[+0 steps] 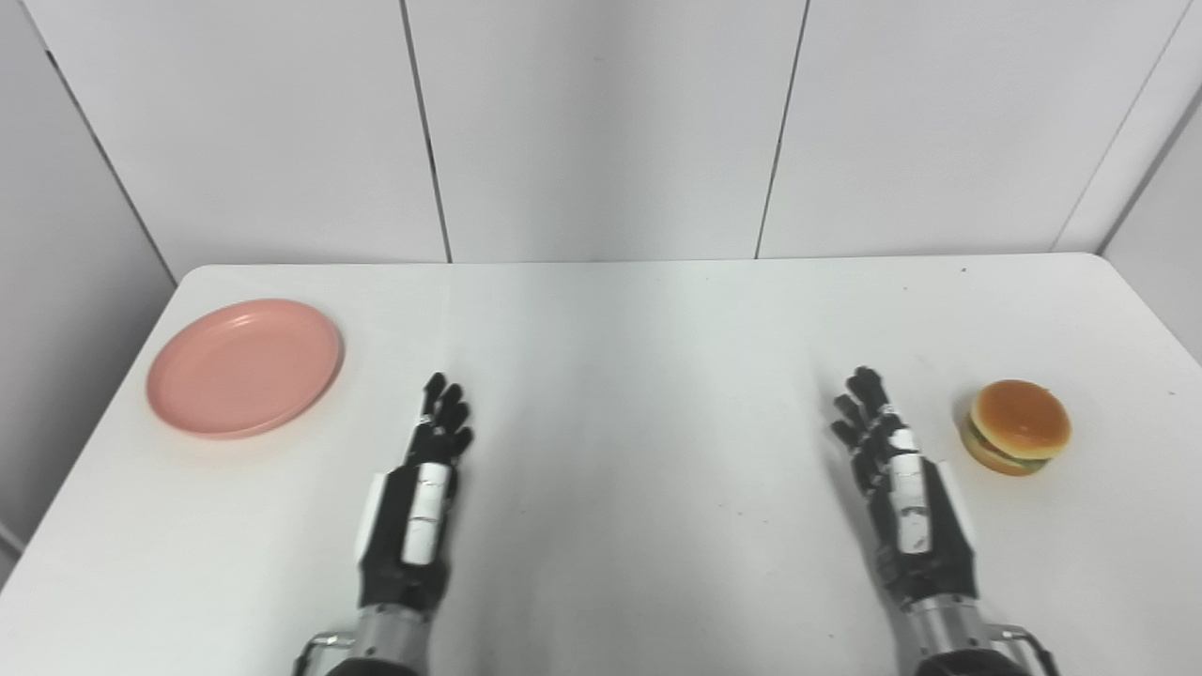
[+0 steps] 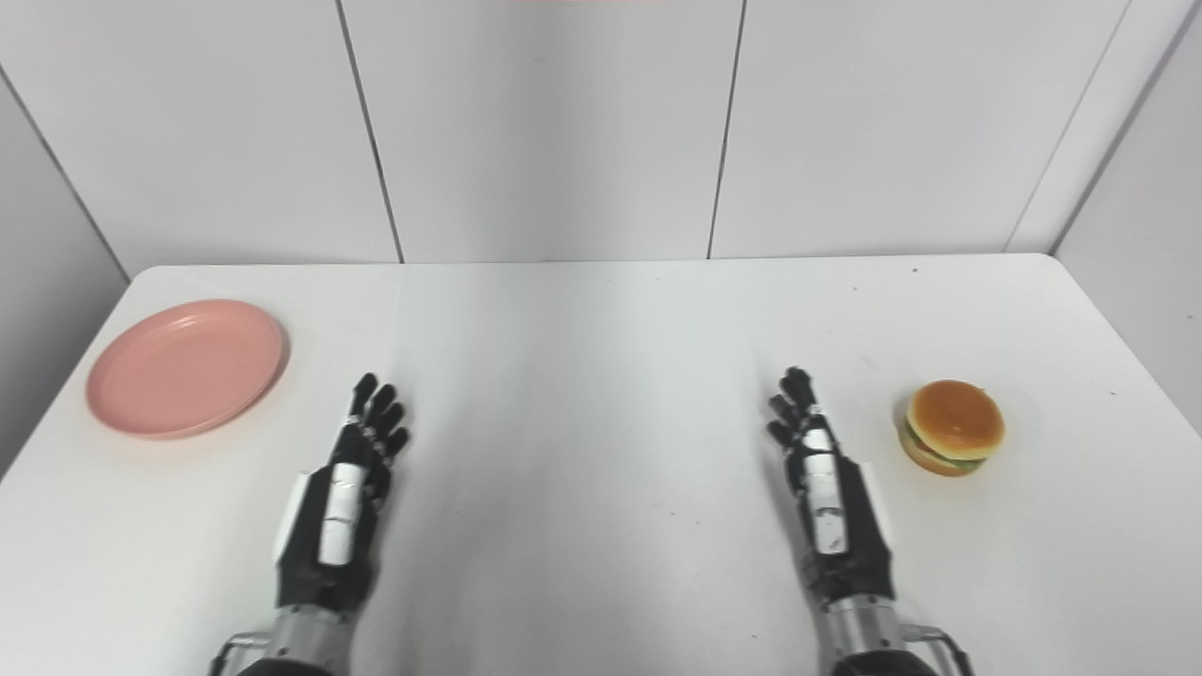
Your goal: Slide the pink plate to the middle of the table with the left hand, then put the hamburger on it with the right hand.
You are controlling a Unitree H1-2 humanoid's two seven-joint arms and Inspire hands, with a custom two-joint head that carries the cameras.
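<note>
The white table (image 1: 639, 376) fills the lower part of both views, backed by pale wall panels (image 1: 601, 122). The pink plate (image 1: 244, 367) lies flat near the table's left edge, not at the middle, with nothing on it. The 2 hands rest edge-on over the near part of the table: the left hand (image 1: 418, 498) has its fingers (image 1: 449, 413) stretched forward, holding nothing, near the plate but apart from it; the right hand (image 1: 903, 493) likewise has extended, empty fingers (image 1: 864, 404). The hamburger (image 1: 1018, 427) sits upright just beside the right hand, untouched.
</note>
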